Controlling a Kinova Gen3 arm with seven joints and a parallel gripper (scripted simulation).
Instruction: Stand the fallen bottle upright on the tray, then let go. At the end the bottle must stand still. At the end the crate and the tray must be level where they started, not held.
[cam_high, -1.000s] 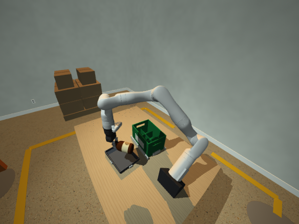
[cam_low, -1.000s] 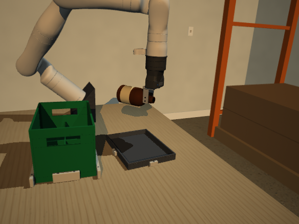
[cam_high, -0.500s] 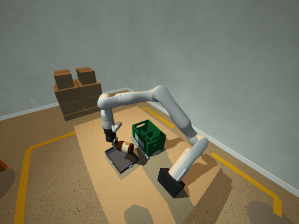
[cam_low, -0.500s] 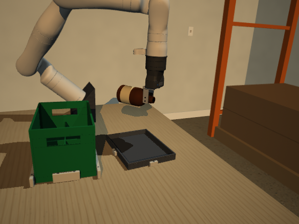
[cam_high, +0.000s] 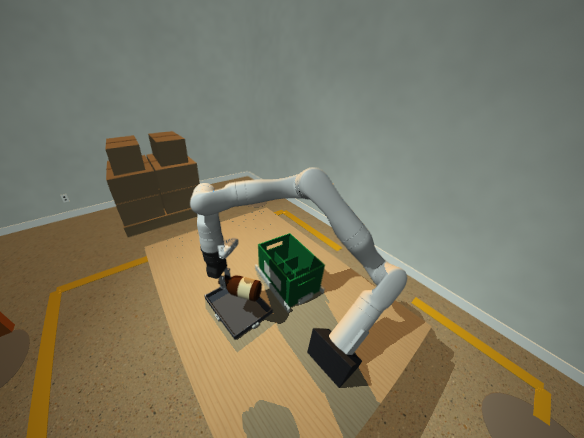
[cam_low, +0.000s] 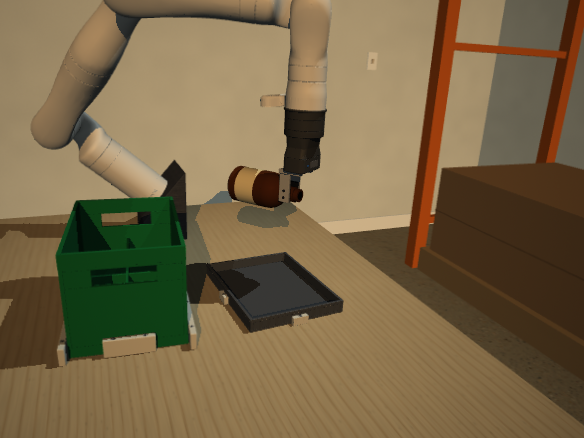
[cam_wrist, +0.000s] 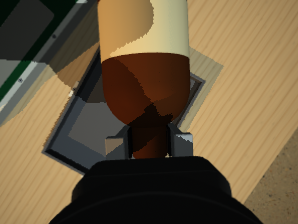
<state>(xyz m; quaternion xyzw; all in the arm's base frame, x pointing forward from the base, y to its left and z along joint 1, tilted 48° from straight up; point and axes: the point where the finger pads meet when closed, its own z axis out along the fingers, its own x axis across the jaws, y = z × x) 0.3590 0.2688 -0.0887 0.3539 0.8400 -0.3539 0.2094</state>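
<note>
My gripper (cam_high: 223, 284) (cam_low: 290, 188) (cam_wrist: 149, 135) is shut on the neck of a brown bottle (cam_high: 245, 288) (cam_low: 257, 186) (cam_wrist: 145, 85) with a cream label. It holds the bottle nearly level in the air above the dark tray (cam_high: 226, 314) (cam_low: 320, 307) (cam_wrist: 64, 150), base pointing towards the crate. The tray lies flat on the wooden table top, with nothing in it. The green crate (cam_high: 302, 285) (cam_low: 125, 305) stands right beside the tray, level on the table.
The arm's black base (cam_high: 332, 356) stands at the near right of the table. Stacked cardboard boxes (cam_high: 150, 180) stand by the far wall. Brown crates (cam_low: 510, 240) and an orange rack post (cam_low: 430, 150) stand off the table to one side.
</note>
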